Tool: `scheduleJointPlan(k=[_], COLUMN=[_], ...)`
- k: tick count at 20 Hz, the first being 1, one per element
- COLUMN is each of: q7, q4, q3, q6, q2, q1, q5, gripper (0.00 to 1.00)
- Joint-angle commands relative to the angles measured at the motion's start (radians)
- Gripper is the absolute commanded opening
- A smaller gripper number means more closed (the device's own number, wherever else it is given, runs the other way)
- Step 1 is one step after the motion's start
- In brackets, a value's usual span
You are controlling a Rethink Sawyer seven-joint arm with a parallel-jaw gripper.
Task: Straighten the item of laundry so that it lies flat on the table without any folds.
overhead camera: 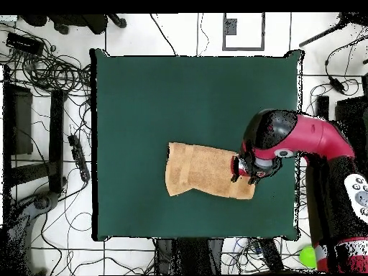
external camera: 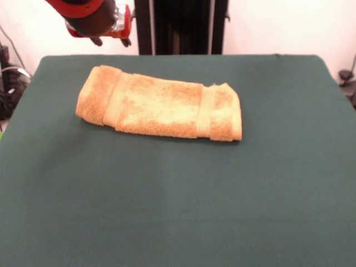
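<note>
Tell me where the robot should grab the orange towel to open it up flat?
Probably the top layer's loose edge. The towel lies folded on the green table, looking doubled over at its thick long edge nearest the front camera. The tool hangs above the towel's left end in the front view. I'd come straight down there, pinch only the upper layer, and peel it back.

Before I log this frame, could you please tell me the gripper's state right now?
Gripper: cannot be told; it hangs above the towel, holding nothing visible.

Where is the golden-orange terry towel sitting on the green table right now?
In the front view the golden-orange terry towel lies folded on the dark green table, toward the far side, left of centre, below the gripper.
</note>
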Motion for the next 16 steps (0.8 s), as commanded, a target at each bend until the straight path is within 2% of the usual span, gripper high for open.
scheduleJointPlan(k=[1, 6, 8, 12, 16], q7=[-0.002, 0.021, 0.034, -0.073, -0.129], q4=[0.153, 0.156, 0.151, 0.106, 0.052], q3=[0.023, 0.022, 0.020, 0.052, 0.068], q6=[-0.304, -0.316, -0.337, -0.350, -0.352], q2=[-0.125, -0.130, -0.104, -0.056, -0.004], q1=[-0.024, -0.004, 0.008, -0.023, -0.065], q5=[-0.009, -0.004, -0.006, -0.015, -0.010], gripper=[1.00, 1.00, 1.00, 1.00, 1.00])
